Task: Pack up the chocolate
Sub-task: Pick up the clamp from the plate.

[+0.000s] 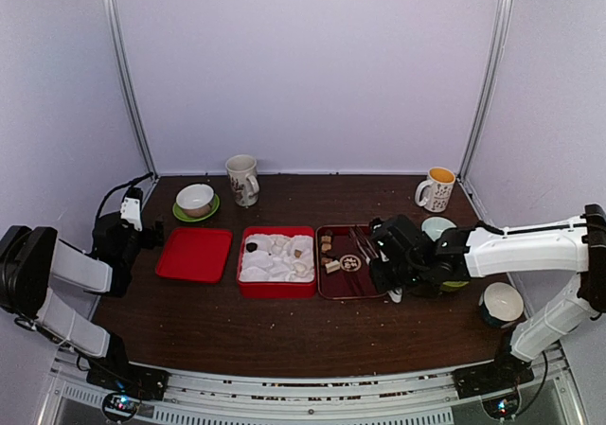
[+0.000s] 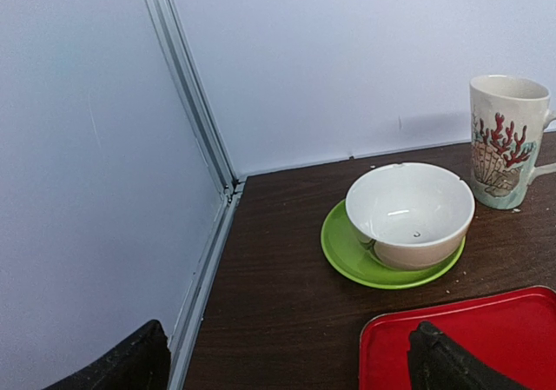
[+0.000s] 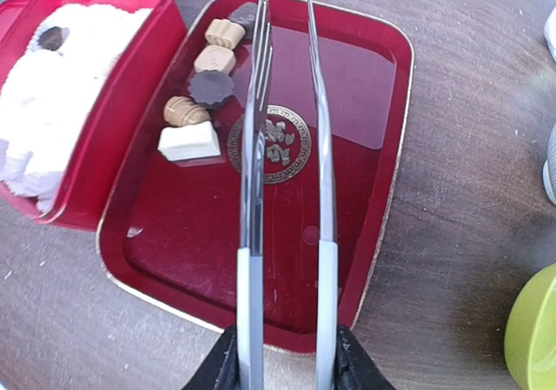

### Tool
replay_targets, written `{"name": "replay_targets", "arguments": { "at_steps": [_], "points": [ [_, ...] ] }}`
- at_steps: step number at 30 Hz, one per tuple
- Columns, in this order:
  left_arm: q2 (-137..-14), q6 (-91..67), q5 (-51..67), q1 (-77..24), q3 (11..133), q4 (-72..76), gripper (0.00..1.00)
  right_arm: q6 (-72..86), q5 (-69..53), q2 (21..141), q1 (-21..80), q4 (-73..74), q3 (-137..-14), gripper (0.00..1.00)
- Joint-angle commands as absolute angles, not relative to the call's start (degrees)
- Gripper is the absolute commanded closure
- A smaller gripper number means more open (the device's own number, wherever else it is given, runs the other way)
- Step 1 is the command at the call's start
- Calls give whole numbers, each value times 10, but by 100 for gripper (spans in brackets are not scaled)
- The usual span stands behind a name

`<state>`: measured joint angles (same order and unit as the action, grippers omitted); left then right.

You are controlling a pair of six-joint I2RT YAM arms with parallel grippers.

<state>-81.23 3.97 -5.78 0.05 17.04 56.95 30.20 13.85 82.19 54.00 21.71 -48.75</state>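
Dark wood surface [image 1: 284, 340] is carrying it all. Your right jaws are pinching the metal tongs [image 3: 252, 190], whose tips are standing slightly apart with nothing between them, probably for fine reach among small pieces. The chocolate [image 3: 211, 86] is lying in a row along the maroon tray [image 3: 401, 103]'s left side, just beside the tips. One dark piece [image 3: 52, 36] is sitting in the red box [image 3: 143, 69]'s white insert [image 3: 78, 77]. The box wall is standing between. Your left jaws are hanging wide open, empty, by the red lid [image 2: 504, 320].
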Motion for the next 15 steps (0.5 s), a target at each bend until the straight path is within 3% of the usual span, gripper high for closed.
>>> {"name": "replay_targets", "arguments": {
  "at_steps": [1,15],
  "points": [
    [-816,39,-61,6,178,600,2,269,126,785,541,257,-510,69],
    [-815,38,-60,6,179,600,2,209,32,747,541,317,-518,69]
  ]
}}
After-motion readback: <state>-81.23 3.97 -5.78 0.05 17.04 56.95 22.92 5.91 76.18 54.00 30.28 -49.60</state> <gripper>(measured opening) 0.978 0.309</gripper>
